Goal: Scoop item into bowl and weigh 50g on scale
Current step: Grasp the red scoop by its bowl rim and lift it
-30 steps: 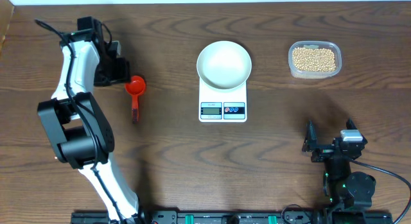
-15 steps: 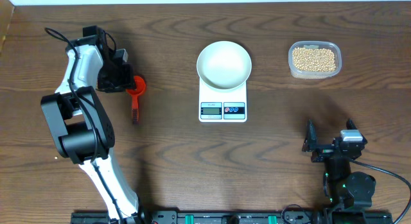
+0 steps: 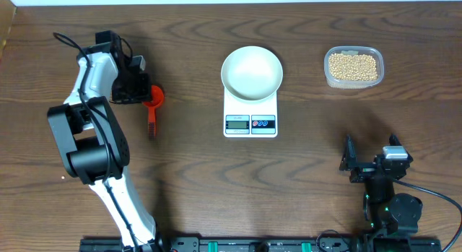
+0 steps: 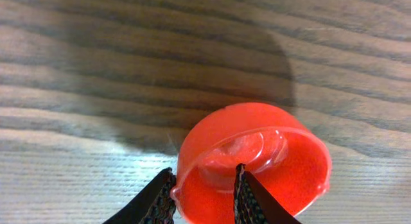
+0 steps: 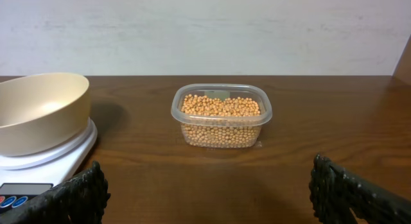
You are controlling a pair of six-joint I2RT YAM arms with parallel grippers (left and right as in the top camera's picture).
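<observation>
Left tool (image 4: 202, 178) moved further onto scoop (image 4: 282, 153), narrower, straddling rim, pinch unclear; right tool (image 5: 207, 167) spread, tub (image 5: 266, 115) of beans (image 5: 221, 107) ahead; bowl (image 5: 38, 115) empty.

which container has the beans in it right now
The clear plastic tub, right of the scale; the white bowl and red scoop are empty.

Overhead, the display (image 3: 236, 123) on the scale (image 3: 250, 111) is unreadably small; the left wrist view crops the red scoop (image 4: 257, 160).
</observation>
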